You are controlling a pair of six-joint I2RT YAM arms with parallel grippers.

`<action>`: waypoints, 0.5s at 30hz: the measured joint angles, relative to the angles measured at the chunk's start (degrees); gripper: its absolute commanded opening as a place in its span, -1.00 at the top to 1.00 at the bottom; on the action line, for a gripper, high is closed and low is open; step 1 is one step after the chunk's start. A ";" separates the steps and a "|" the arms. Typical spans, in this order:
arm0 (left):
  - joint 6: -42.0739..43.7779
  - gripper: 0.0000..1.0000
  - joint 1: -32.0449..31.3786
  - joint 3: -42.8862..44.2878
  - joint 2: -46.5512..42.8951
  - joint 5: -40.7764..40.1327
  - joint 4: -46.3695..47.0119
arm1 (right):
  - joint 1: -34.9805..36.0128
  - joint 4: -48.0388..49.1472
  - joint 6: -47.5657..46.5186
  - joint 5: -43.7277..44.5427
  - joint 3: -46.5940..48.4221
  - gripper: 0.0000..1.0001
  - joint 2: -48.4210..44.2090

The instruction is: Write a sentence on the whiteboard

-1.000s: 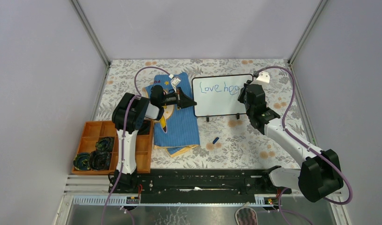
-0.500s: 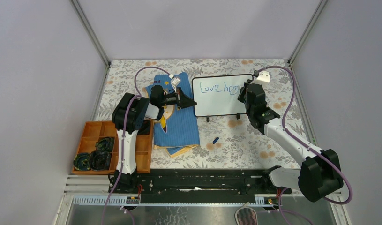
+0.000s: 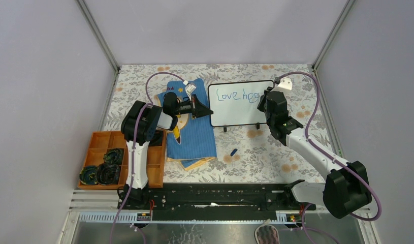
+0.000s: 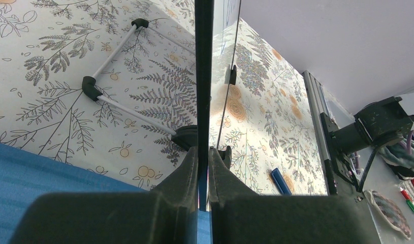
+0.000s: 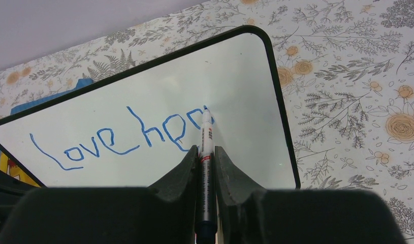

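Note:
The whiteboard [image 3: 240,109] stands upright on small black feet at the back of the table. My left gripper [image 3: 207,111] is shut on its left edge; in the left wrist view the black frame [image 4: 203,76] runs between the jaws of that gripper [image 4: 203,148]. My right gripper [image 5: 205,148] is shut on a marker [image 5: 206,132], whose tip touches the whiteboard [image 5: 245,76]. The sentence [image 5: 118,140] reads "Love he" in blue, followed by a partly drawn round letter at the marker tip. From above, the right gripper [image 3: 263,101] covers the end of the sentence [image 3: 237,95].
A blue cartoon-print cloth [image 3: 192,132] lies under the left arm. A blue marker cap [image 3: 233,151] lies on the floral table in front of the board. An orange tray [image 3: 156,162] with dark items sits at the near left. Grey walls close in both sides.
The right gripper has stayed with the marker at the last blue letter. The left gripper and the whiteboard have stayed still.

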 measured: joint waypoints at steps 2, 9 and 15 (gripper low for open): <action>0.00 1.00 0.00 0.00 0.00 -0.02 0.00 | 0.00 -0.02 0.17 0.00 -0.31 1.00 -0.02; 0.00 1.00 -0.09 0.00 -0.04 -0.07 -0.02 | 0.00 -0.79 0.44 0.02 -1.31 1.00 -0.50; 0.02 1.00 -0.09 -0.13 -0.15 -0.20 -0.04 | 0.00 -2.34 0.44 0.50 -1.73 1.00 -1.11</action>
